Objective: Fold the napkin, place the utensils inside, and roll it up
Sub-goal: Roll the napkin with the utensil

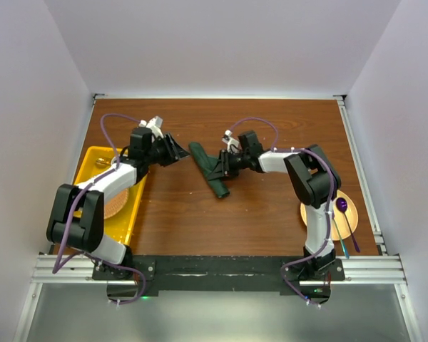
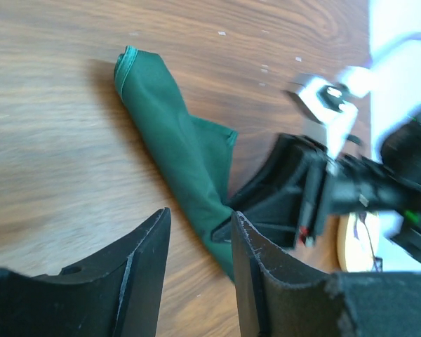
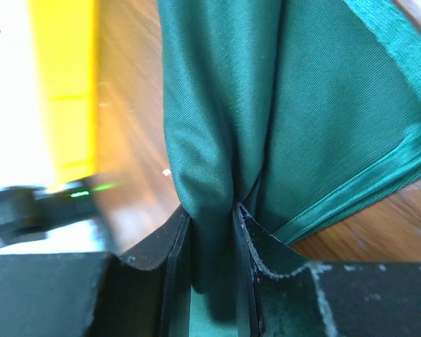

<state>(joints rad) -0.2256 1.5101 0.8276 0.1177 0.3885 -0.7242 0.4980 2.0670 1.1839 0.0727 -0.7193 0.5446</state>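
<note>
Pinching a fold of cloth between jaws drawn nearly together, the right gripper [image 3: 210,210] has hold of the green napkin [image 1: 208,169]; its wrist view shows the fabric bunched into the narrow gap between the fingers. The grip sits about midway along the bundle on its right side, where a loose hemmed flap sticks out, so this arm reaches in from the right, crosswise to the cloth. From there the napkin runs as a long narrow bundle lying flat on the wooden table [image 1: 178,214]. Its long axis slants from a far end toward the left to a near end toward the right, in the middle of the table between the two arms. The left gripper [image 2: 200,214] stands partly open and holds nothing. It points rightward at the far end of the bundle, near it but not touching, so the right arm is the one in contact and the left is nearest the free far end. The next move probably turns on that slant: any rolling or straightening would have to work along or across this diagonal. The utensils [image 1: 342,206] I can make out lie well apart, across the round plate [image 1: 354,206] by the right arm's base. Whether any are inside the cloth cannot be told.
</note>
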